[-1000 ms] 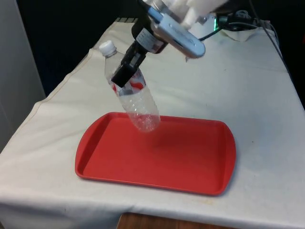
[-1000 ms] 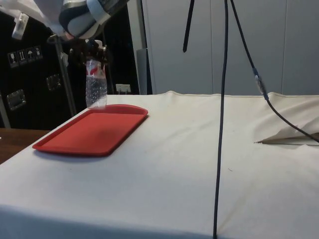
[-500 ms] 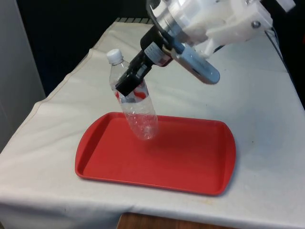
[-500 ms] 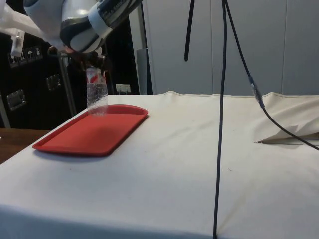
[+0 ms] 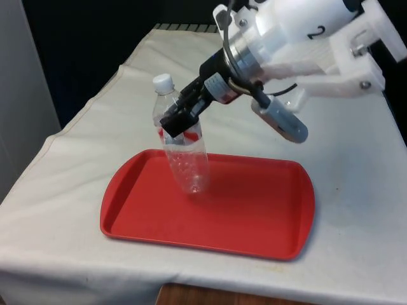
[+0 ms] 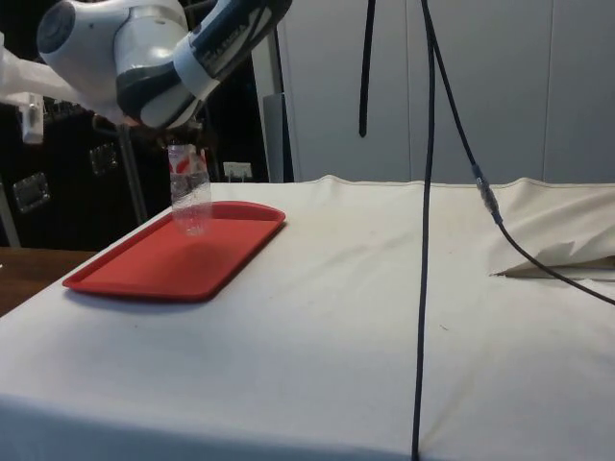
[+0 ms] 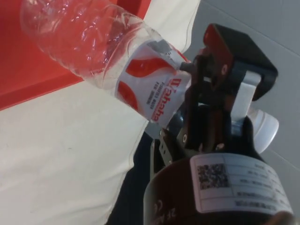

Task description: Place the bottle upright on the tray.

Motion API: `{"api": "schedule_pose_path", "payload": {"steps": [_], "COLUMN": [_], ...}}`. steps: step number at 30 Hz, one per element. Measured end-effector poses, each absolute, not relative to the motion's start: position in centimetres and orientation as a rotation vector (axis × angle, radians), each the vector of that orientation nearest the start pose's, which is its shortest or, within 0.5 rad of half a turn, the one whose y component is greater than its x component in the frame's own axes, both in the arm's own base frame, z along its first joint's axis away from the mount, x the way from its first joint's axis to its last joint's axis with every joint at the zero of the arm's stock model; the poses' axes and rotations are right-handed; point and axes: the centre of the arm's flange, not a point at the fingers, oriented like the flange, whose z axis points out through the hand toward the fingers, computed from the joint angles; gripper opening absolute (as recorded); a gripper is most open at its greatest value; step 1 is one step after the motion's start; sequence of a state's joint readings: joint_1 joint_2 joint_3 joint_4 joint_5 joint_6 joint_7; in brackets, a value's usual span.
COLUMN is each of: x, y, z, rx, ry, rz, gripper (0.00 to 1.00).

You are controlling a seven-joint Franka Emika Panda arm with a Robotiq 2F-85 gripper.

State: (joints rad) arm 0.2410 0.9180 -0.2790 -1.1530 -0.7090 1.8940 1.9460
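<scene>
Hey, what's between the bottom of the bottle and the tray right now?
Nothing: in the front view the bottle, held by the gripper, hangs tilted over bare red tray.

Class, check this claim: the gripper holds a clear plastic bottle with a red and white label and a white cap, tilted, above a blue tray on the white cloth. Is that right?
Not quite: the tray is red, not blue, as the front view and the side view show. The rest stands: the gripper holds the clear plastic bottle with its red and white label and white cap, tilted, above the tray on the white cloth.
</scene>
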Motion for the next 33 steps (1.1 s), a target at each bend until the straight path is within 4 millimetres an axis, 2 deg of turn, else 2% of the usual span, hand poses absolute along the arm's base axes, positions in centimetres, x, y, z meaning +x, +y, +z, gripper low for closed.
{"api": "schedule_pose_path", "payload": {"steps": [10, 19, 33], "x": [75.8, 75.8, 75.7], "y": [0.1, 1.5, 1.4], "z": [25.1, 24.6, 24.2], "rx": [1.611, 1.57, 1.567], "ry": [-1.679, -1.663, -1.656], "rz": [0.862, 0.888, 0.883], "gripper": [0.07, 0.07, 0.07]}}
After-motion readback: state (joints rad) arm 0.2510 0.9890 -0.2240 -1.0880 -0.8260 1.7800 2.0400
